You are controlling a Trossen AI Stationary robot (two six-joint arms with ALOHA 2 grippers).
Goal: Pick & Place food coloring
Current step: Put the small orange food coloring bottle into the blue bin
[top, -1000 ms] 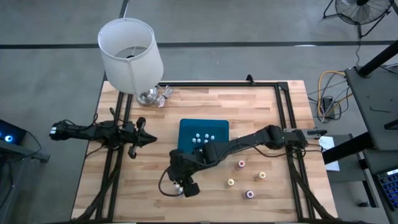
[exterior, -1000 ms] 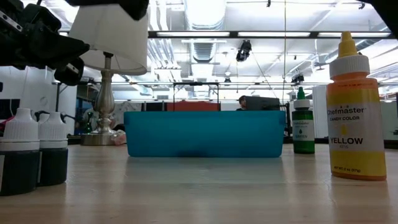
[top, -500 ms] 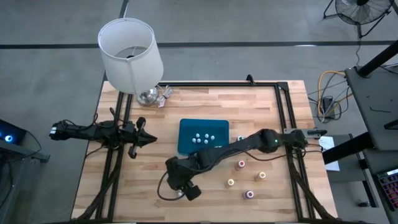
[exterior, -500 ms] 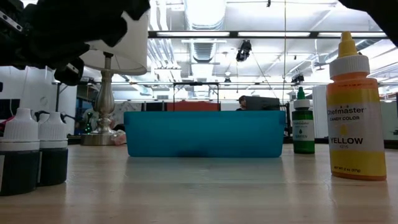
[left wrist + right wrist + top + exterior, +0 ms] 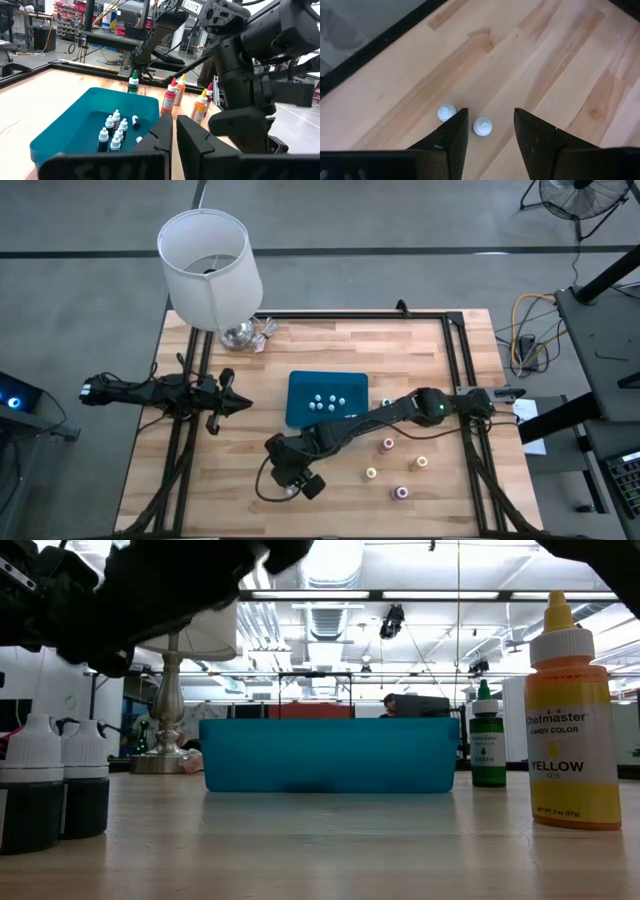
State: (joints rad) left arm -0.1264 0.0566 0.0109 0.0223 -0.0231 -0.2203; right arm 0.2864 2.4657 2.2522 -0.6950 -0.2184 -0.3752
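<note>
Two small dark food coloring bottles with white caps (image 5: 482, 126) (image 5: 446, 112) stand upright on the wood near the table's near edge; the low view shows them at its left (image 5: 30, 785). My right gripper (image 5: 490, 131) hangs open above them, slanting down, one cap showing between its fingers without touching. Several more white-capped bottles (image 5: 326, 402) lie in the blue tray (image 5: 300, 415). Taller coloured bottles (image 5: 388, 445) stand right of it. My left gripper (image 5: 238, 406) waits shut at the table's left.
A white-shaded lamp (image 5: 210, 270) stands at the far left corner. A yellow bottle (image 5: 573, 720) and a green one (image 5: 488, 745) stand on the right. A black frame (image 5: 455, 340) runs along the table's edges. Bare wood lies around the two bottles.
My right gripper has sunk toward the two white-capped bottles near the table's near edge and has rolled about its own line. Its fingers have stayed open. The bottles have kept their places.
</note>
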